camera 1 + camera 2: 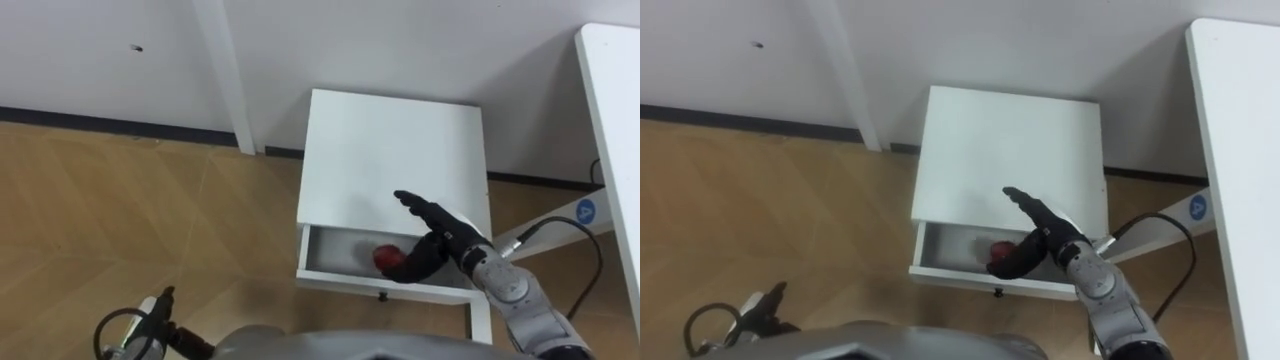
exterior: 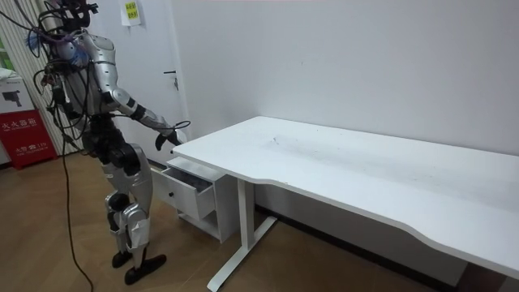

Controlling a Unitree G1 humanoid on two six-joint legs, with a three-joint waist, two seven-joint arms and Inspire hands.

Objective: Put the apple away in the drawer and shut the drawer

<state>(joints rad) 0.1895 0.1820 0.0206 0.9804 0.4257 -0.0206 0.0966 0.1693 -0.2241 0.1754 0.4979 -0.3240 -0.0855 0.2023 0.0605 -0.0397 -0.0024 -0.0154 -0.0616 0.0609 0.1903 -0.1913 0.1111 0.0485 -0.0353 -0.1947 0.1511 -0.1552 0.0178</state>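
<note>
The right robot hand [image 1: 440,238] hangs over the open drawer [image 1: 345,281] with its fingers spread and loosely drooping, thumb held out, gripping nothing. The room view puts it well above the drawer. The apple [image 1: 384,258] lies inside the drawer, about mid-width, just left of the fingertips as seen from above. The apple looks delivered, so closing is the step in hand. To do it well, bring the hand to the near side of the drawer's front panel and lay straight fingers flat against it close to the knob [image 1: 381,296]. Then push evenly toward the far wall so the drawer runs straight into the cabinet [image 1: 390,150]. Keep fingers off the top rim, where they could get caught. The left robot hand [image 1: 160,308] shows at lower left over the floor [image 1: 120,210]; it is open.
</note>
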